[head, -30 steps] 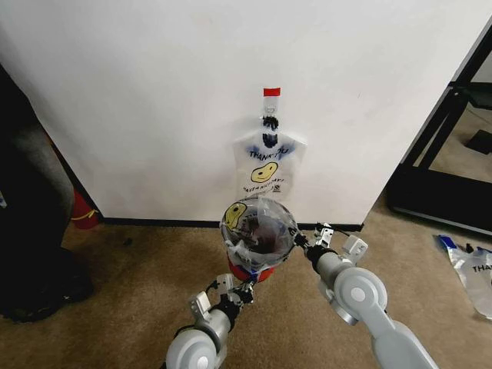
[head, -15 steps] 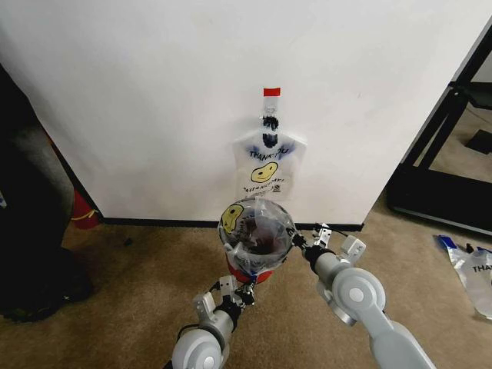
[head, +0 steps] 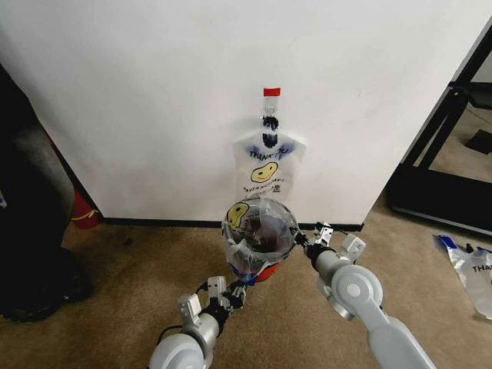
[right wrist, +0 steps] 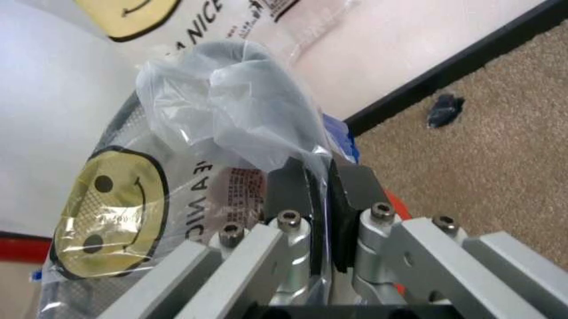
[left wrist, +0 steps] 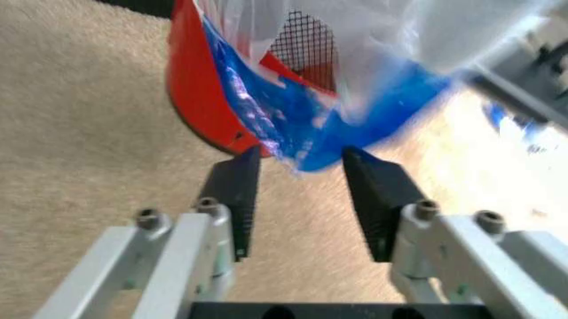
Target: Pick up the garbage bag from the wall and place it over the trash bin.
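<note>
Nearest the robot, the left gripper (left wrist: 297, 193) sits low on the near side of the trash bin (head: 264, 270). Its fingers stand apart with a moderate gap, and the blue-edged handle of the garbage bag (head: 259, 231) hangs between their tips. Whether the pads touch the film cannot be told; nothing is clamped.

At the bin's right flank, the right gripper (right wrist: 320, 199) has its fingers drawn narrow, pinching a gathered fold of the bag.

The bag is draped over the bin on the carpet (head: 115, 284), close to the wall (head: 154, 92). Its smiley face is turned to the left side, and the mesh and red base show through and below the plastic.

Assessment: the film is very light, limp and slippery. It will crumple, cling and slide off the rim if released unevenly, and it may tear under a sharp pull. The reinforced blue handle edges appear the soundest places to grip. The bag's mouth opens upward, its edge folded down over the bin's rim.

Farther back, spare bags (head: 267, 163) hang flat on the wall from a hook (head: 270, 121).
</note>
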Robot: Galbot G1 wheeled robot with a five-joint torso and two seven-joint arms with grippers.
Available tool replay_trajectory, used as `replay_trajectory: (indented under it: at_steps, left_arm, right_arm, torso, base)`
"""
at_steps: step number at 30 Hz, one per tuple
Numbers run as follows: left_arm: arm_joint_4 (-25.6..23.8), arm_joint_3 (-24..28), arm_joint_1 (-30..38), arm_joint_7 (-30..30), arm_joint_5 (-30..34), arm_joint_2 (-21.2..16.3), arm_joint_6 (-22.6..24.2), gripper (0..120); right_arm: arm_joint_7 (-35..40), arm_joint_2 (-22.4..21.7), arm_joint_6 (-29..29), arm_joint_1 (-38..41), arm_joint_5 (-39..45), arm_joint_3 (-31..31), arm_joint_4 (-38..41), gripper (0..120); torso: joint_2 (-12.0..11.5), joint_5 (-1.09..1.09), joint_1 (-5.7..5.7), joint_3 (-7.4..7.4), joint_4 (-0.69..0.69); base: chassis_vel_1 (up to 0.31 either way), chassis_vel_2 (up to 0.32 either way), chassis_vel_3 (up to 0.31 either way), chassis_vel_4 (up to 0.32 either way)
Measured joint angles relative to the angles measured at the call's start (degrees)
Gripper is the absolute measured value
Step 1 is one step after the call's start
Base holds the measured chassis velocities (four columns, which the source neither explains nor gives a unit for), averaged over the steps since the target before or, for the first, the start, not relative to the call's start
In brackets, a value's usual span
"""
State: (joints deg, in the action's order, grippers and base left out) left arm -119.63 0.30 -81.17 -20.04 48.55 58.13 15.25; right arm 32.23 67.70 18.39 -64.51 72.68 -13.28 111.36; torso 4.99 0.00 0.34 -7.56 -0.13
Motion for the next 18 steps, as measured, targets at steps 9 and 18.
replay_trajectory:
  at_steps: [9, 18]
  left_arm:
    - [-1.2, -2.2, -3.4, 0.5, -3.9, -1.8, -0.7, 76]
    - [-2.3, -8.4, -0.9, -2.8, 0.9, 0.6, -3.8, 100]
  right_arm:
    - [-1.1, 0.8, -0.4, -0.9, -1.3, 0.0, -1.6, 1]
    - [-2.3, 2.9, -0.2, -3.3, -4.2, 2.1, -2.4, 1]
  torso:
    - [0.0, -0.01, 0.0, 0.0, 0.0]
    - [0.0, 0.0, 0.0, 0.0, 0.0]
  base:
    - [0.0, 0.0, 0.0, 0.0]
    - [0.0, 0.0, 0.0, 0.0]
